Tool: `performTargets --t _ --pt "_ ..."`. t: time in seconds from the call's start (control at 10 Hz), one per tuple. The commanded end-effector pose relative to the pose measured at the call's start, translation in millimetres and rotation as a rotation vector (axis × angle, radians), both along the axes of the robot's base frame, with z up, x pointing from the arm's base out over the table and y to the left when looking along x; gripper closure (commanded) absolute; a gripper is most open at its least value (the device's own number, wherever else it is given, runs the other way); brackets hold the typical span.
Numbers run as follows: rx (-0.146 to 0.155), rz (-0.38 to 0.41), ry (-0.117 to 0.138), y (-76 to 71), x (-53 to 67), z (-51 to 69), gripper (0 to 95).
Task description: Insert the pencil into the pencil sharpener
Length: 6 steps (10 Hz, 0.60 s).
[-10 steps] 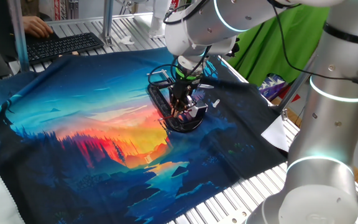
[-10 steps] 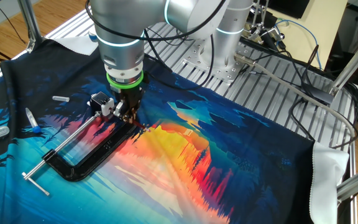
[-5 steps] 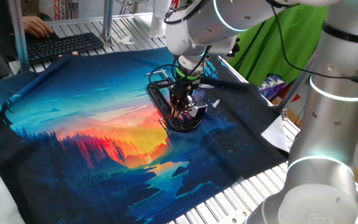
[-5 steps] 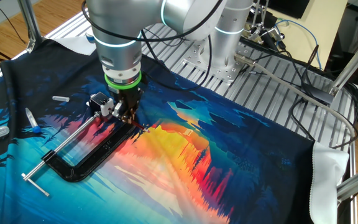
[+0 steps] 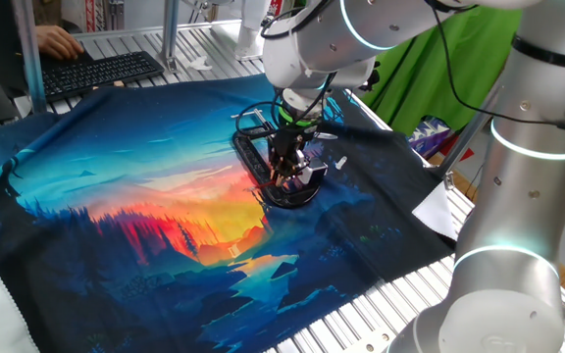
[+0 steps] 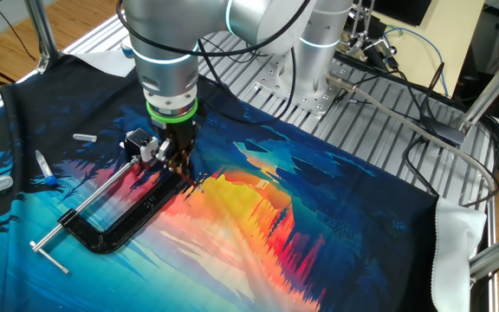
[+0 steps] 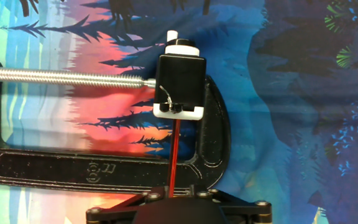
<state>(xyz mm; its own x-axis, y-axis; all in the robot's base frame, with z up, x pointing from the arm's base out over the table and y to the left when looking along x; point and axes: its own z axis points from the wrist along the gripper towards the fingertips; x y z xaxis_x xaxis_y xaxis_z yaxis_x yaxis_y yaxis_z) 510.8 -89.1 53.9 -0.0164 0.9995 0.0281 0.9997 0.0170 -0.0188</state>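
Observation:
In the hand view the pencil is a thin red stick running from my gripper at the bottom edge up to the pencil sharpener. The sharpener is a small block, black on top with a white base. It sits between the screw and the jaw of a black C-clamp. The pencil's tip meets the white lower edge, by the small dark holes; I cannot tell whether it is inside one. My gripper is shut on the pencil. In the fixed views my gripper points down beside the sharpener.
The clamp lies flat on a printed cloth with its silver threaded rod pointing away from the sharpener. A blue-capped pen and a small white piece lie to the left. A keyboard is at the far edge.

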Motion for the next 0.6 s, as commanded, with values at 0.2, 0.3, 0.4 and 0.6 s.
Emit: performTargets --t 0.2,0.3,0.4,0.6 --pt "0.000 -0.002 0.003 0.7 -0.9 1.6 57.0" --pt "0.004 0.000 0.007 1.8 -1.6 3.9 57.0" --pt "0.011 0.001 0.013 3.4 -3.4 10.8 57.0" --pt "0.016 0.079 0.012 11.4 -8.8 20.2 76.0"
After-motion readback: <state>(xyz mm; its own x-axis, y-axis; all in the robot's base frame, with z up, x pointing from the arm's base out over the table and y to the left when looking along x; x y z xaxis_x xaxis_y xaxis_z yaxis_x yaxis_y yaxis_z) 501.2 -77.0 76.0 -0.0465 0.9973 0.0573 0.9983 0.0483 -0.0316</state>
